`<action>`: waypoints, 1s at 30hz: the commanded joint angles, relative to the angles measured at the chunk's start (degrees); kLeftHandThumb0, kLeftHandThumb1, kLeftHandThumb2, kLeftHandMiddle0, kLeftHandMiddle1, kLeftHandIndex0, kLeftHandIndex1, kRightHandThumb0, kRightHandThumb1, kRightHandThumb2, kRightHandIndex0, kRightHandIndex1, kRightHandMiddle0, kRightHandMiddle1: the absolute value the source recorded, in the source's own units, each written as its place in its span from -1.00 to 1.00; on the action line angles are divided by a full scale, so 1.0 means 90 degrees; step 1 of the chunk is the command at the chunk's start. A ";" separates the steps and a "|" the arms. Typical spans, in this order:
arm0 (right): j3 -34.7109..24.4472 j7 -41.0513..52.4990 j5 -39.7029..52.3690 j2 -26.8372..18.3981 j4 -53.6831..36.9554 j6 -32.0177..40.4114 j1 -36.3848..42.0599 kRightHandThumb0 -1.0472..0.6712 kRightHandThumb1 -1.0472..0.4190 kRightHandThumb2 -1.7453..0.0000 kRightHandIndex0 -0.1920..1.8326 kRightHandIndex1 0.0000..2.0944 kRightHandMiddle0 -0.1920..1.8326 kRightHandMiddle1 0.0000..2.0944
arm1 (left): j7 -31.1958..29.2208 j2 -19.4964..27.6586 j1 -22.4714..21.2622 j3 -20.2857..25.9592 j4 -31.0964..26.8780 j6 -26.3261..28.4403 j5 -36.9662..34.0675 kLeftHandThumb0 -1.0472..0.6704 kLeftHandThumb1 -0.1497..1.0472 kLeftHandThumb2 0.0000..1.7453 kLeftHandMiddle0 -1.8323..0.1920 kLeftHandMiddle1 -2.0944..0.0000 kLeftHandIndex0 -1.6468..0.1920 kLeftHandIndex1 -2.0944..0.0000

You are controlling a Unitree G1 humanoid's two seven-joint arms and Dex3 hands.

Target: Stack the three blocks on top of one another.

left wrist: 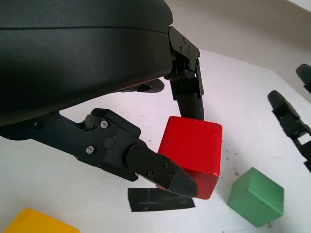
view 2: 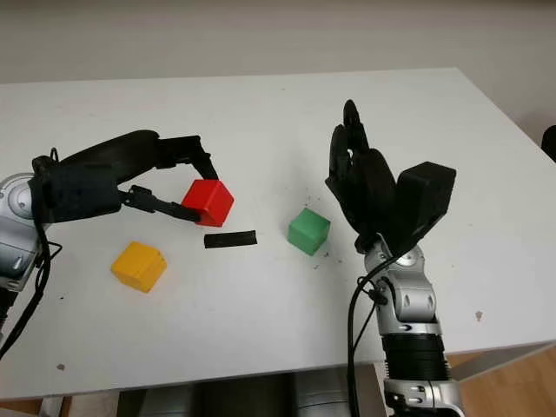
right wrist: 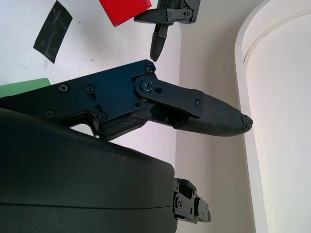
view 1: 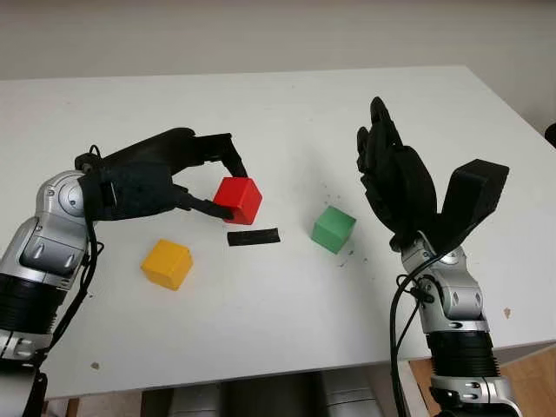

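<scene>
Three small cubes are set apart on the white tabletop (view 1: 287, 113), and none is stacked yet. The red cube (view 1: 238, 200) is pinched between the black fingers (left wrist: 187, 85) of the left hand (view 1: 208, 178), one finger pressed on its far face and another on its near lower edge; from the left wrist view it appears lifted and slightly tilted above the short black tape strip (view 1: 254, 236), though whether it has fully cleared the table cannot be told for certain. The yellow cube (view 1: 167, 264) is seen near the robot on the left, and the green cube (view 1: 334, 228) lies to the right of the tape, well apart from the yellow one. The right hand (view 1: 395, 178) is held raised beside the green cube, open, with nothing grasped. The step in hand is judged to be the carrying of the red cube to the black tape strip. For this to be done well, the pinch should be kept firm and the cube levelled before it is lowered, since a tilted base could be set down on one edge and slide off. The cube should be centred squarely over the black tape strip, lowered until its base rests flat, and only then released, with the fingers drawn away sideways so that the cube is not nudged.
</scene>
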 commanded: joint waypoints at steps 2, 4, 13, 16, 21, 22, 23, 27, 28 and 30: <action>-0.0017 -0.0020 0.0011 0.0022 -0.0152 -0.0005 0.0015 -0.63 -1.00 0.19 -1.00 -1.00 -1.00 -1.00 | 0.0053 -0.0093 0.0001 0.0013 -0.0158 -0.0023 0.0025 -0.31 0.92 -0.94 0.54 0.95 0.45 -0.44; -0.0012 -0.0020 0.0006 0.0014 -0.0158 -0.0006 0.0019 -0.63 -1.00 0.19 -1.00 -1.00 -1.00 -1.00 | 0.0204 -0.0173 0.0014 -0.0059 -0.0141 -0.0116 0.0182 -0.29 0.92 -0.94 0.55 0.95 0.49 -0.53; -0.0001 -0.0060 -0.0039 0.0029 -0.0112 -0.0067 -0.0015 -0.63 -1.00 0.20 -1.00 -1.00 -1.00 -1.00 | 0.0585 -0.0373 -0.0093 -0.0488 0.0130 -0.0496 0.1056 -0.22 0.89 -0.94 0.57 0.96 0.54 -0.61; 0.0007 -0.0053 -0.0037 0.0026 -0.0130 -0.0071 0.0001 -0.62 -1.00 0.20 -1.00 -1.00 -1.00 -1.00 | 0.0574 -0.0419 -0.0082 -0.0564 0.0207 -0.0576 0.1138 -0.21 0.88 -0.94 0.57 0.95 0.54 -0.60; -0.0006 -0.0045 0.0000 0.0019 -0.0174 0.0004 0.0013 -0.62 -1.00 0.20 -1.00 -1.00 -1.00 -1.00 | 0.0539 -0.0501 -0.0043 -0.0637 0.0293 -0.0596 0.1203 -0.21 0.87 -0.94 0.56 0.95 0.52 -0.59; -0.0007 -0.0046 0.0005 0.0016 -0.0181 0.0017 0.0014 -0.63 -1.00 0.20 -1.00 -1.00 -1.00 -1.00 | 0.0519 -0.0495 -0.0041 -0.0667 0.0298 -0.0604 0.1239 -0.21 0.88 -0.94 0.56 0.95 0.52 -0.59; -0.0004 -0.0036 0.0008 0.0014 -0.0181 0.0007 0.0016 -0.63 -1.00 0.21 -1.00 -1.00 -1.00 -1.00 | 0.0504 -0.0487 -0.0039 -0.0699 0.0310 -0.0635 0.1278 -0.22 0.88 -0.94 0.57 0.95 0.52 -0.59; 0.0002 -0.0038 0.0007 0.0021 -0.0180 -0.0032 0.0016 -0.62 -1.00 0.21 -1.00 -1.00 -1.00 -1.00 | 0.0493 -0.0515 -0.0016 -0.0766 0.0332 -0.0688 0.1342 -0.23 0.87 -0.94 0.56 0.95 0.51 -0.63; 0.0004 -0.0044 0.0007 0.0024 -0.0189 -0.0020 0.0017 -0.62 -1.00 0.21 -1.00 -1.00 -1.00 -1.00 | 0.0505 -0.0523 -0.0008 -0.0771 0.0342 -0.0699 0.1340 -0.22 0.87 -0.94 0.56 0.95 0.51 -0.65; 0.0005 -0.0059 0.0009 0.0037 -0.0201 -0.0012 0.0022 -0.62 -1.00 0.21 -1.00 -1.00 -1.00 -1.00 | 0.0522 -0.0527 0.0001 -0.0778 0.0353 -0.0706 0.1362 -0.23 0.88 -0.94 0.56 0.95 0.51 -0.69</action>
